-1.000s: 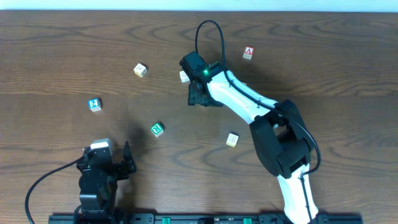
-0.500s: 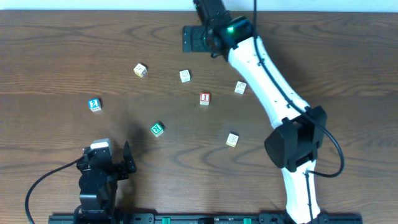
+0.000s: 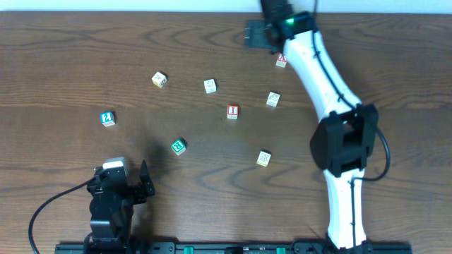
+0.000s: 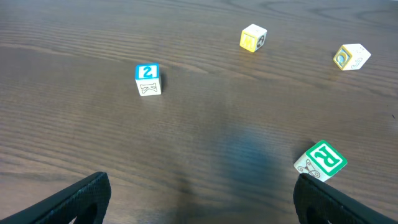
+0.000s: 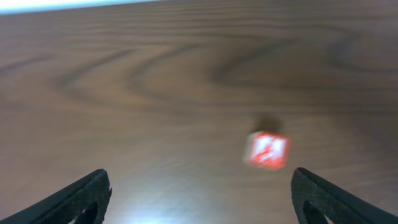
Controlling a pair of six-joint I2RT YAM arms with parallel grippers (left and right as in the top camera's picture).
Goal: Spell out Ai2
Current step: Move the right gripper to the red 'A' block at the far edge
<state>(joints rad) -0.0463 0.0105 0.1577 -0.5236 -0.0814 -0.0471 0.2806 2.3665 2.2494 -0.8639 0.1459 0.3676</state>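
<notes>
The red "A" cube lies near the far edge, tight against my right arm. It shows blurred in the right wrist view, ahead of the right finger. My right gripper hangs open and empty just left of it. The red "I" cube rests mid-table. The blue "2" cube sits at the left. My left gripper stays open and empty at the near left.
A green cube lies just ahead of the left gripper's right finger. Pale cubes are scattered at the back left, the centre, right of the "I" and nearer. The far table edge is close behind the right gripper.
My right gripper opened over the middle, left the "I" cube there, rose to the far edge and shifted right toward the "A" cube. The left arm has not moved.
</notes>
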